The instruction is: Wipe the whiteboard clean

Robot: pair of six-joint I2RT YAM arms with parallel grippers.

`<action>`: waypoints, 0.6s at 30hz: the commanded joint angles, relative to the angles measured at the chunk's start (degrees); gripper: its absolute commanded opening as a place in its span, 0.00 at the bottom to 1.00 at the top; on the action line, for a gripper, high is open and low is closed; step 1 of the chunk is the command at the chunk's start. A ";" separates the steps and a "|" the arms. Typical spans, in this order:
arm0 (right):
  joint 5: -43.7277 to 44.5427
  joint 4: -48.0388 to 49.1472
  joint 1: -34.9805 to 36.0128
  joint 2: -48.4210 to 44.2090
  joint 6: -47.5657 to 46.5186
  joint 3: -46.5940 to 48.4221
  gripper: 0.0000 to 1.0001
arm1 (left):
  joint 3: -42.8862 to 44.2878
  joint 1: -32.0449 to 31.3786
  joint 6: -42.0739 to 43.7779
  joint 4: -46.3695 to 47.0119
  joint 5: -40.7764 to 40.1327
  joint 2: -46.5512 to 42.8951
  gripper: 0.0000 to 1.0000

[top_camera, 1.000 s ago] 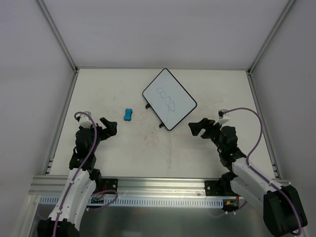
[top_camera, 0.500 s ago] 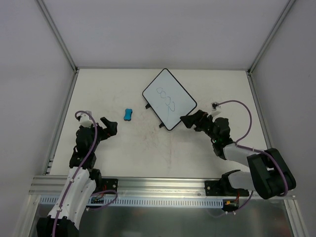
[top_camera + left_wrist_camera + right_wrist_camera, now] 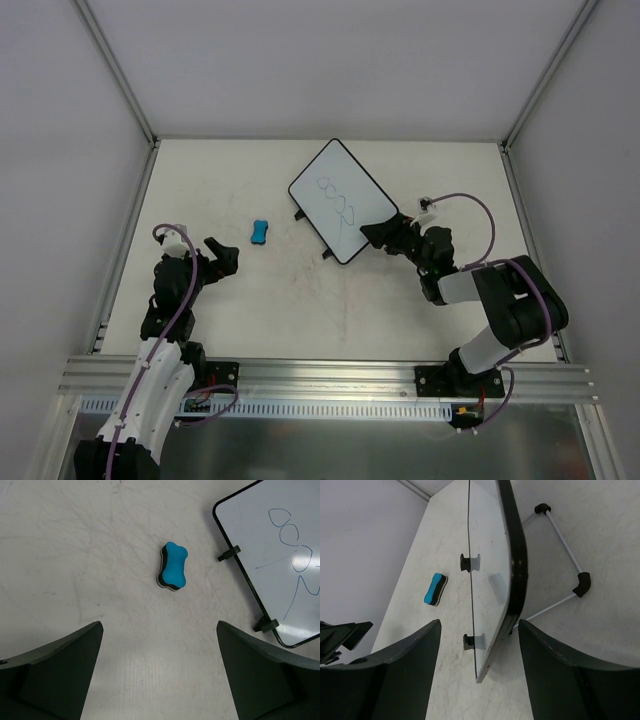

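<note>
The whiteboard [image 3: 343, 200] lies tilted at the table's back centre and bears dark scribbles; it also shows in the left wrist view [image 3: 280, 555]. My right gripper [image 3: 378, 235] is open at the board's near right edge. In the right wrist view the board [image 3: 487, 540] runs edge-on between the open jaws of that gripper [image 3: 480, 625], with its black rim close to the right finger. A blue eraser [image 3: 259, 232] lies left of the board. My left gripper [image 3: 222, 258] is open and empty, below and left of the eraser [image 3: 173, 566], with its jaws [image 3: 160, 624] wide apart.
Metal frame rails [image 3: 125, 230] run along the table's left and right sides, with walls behind. A thin white wire stand [image 3: 565, 550] with black corners lies under or behind the board. The eraser shows beyond the board in the right wrist view [image 3: 436, 589].
My right gripper has moved up and left from the open table to the whiteboard's near right edge, and its open jaws now straddle the rim. The left arm has not moved.
</note>
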 commanded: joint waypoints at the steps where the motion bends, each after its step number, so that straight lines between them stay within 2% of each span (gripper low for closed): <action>1: -2.02 9.93 -0.59 2.80 1.17 2.08 0.65 | 2.40 0.48 1.43 1.80 0.19 -0.34 0.99; 6: -2.89 11.16 -1.38 3.69 1.79 2.52 0.52 | 2.23 0.48 2.93 4.97 6.50 1.94 0.99; 10: -2.81 12.22 -1.81 5.80 2.66 2.53 0.38 | 4.77 0.48 1.61 4.88 5.37 7.73 0.99; 15: -3.42 14.24 -2.08 7.38 3.28 2.61 0.34 | 8.46 0.48 0.12 2.61 5.72 16.44 0.99; 18: -3.42 14.42 -2.08 7.65 3.19 2.53 0.33 | 11.10 0.48 -1.29 0.23 3.00 19.96 0.99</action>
